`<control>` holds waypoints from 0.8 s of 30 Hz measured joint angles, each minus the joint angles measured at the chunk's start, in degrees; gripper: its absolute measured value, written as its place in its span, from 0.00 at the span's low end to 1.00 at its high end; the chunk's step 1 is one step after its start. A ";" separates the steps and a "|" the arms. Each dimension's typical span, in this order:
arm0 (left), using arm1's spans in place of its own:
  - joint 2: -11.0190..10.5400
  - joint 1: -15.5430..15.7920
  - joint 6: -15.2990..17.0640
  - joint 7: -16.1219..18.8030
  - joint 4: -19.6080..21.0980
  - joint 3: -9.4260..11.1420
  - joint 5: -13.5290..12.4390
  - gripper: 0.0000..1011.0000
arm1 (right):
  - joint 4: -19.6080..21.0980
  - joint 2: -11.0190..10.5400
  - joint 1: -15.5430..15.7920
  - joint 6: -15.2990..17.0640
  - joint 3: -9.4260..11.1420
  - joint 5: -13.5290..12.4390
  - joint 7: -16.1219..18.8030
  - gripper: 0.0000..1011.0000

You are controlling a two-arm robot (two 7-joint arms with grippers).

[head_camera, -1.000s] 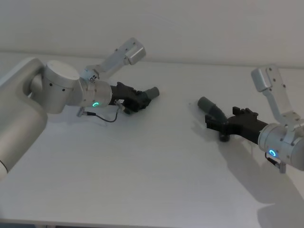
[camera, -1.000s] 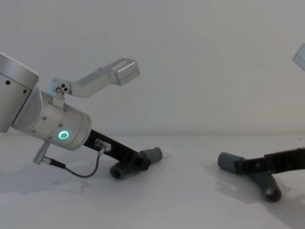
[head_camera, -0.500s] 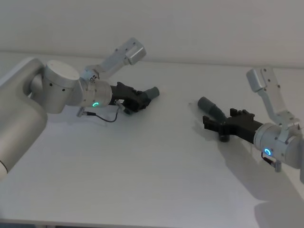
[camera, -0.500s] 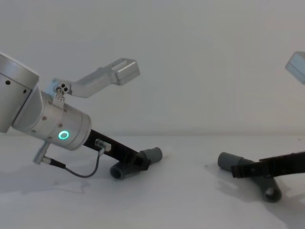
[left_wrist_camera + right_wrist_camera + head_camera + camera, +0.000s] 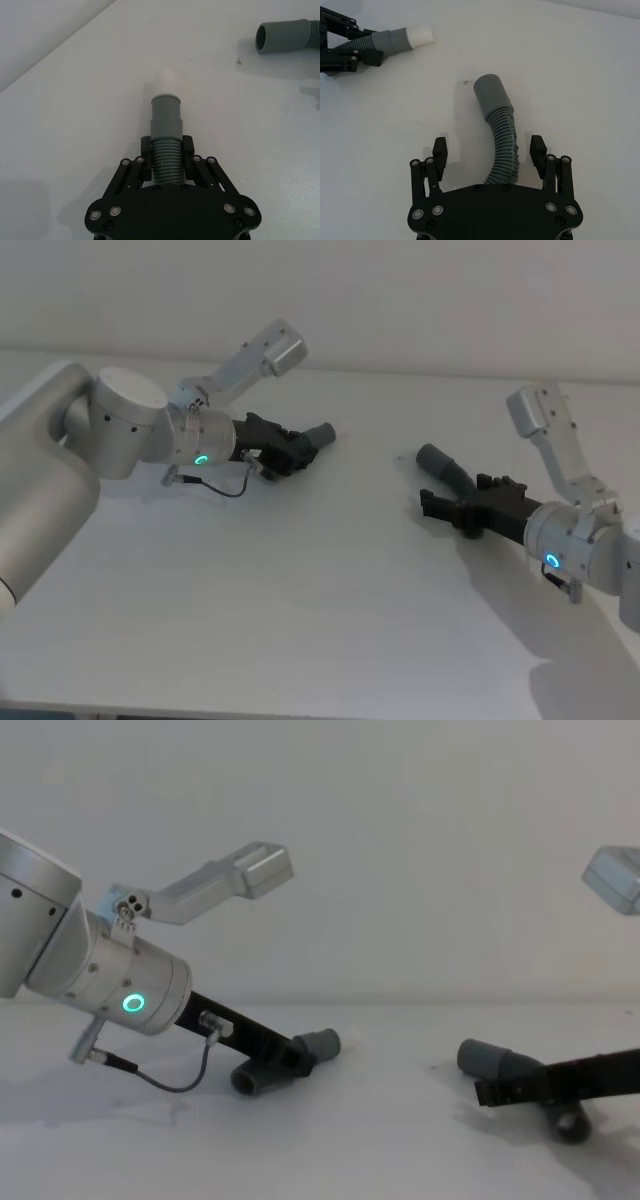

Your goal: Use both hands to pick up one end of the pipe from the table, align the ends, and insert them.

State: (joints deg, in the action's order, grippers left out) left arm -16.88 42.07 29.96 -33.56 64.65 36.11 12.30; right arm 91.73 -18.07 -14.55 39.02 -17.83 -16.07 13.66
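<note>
We see the main risk on the right. The right end effector has its fingers wide apart, straddling the ribbed middle of the socket piece. That piece lies on the worktop at 3 o'clock from its centre and touches neither finger. The hose is curved and sits a little off the midline of the gap, so we judge that 1 finger would reach it first and could roll or shove it before the other bites. The grip point is also well back from the open cuff. A corrugated hose bends, so the cuff could droop or swing once lifted and spoil the alignment.

At 10 o'clock the left end effector is clamped on the ribs of the spigot piece just behind its grey cuff, with the white spigot pointing out past the fingertips. That hold looks firm, yet if the 2 ends meet off-axis the spigot may catch the cuff's rim and push 1 hose back through its jaws.

As for containers, the only receiver is the open cuff: its mouth is hollow, with nothing in it
</note>
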 joint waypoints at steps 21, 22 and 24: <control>0.00 0.00 0.00 0.00 0.00 0.01 -0.01 0.34 | -1.42 0.74 -0.64 -0.33 -0.42 0.93 0.25 0.61; 0.00 0.00 0.00 0.00 -0.01 0.01 -0.01 0.34 | -1.44 0.75 -0.65 -0.34 -0.43 0.94 0.26 0.56; 0.00 0.00 0.00 0.00 0.00 0.01 -0.01 0.34 | -1.48 0.78 -0.66 -0.37 -0.45 0.95 0.27 0.50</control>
State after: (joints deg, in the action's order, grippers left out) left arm -16.88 42.07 29.97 -33.56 64.65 36.12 12.29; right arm 90.25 -17.29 -15.21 38.65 -18.27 -15.12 13.93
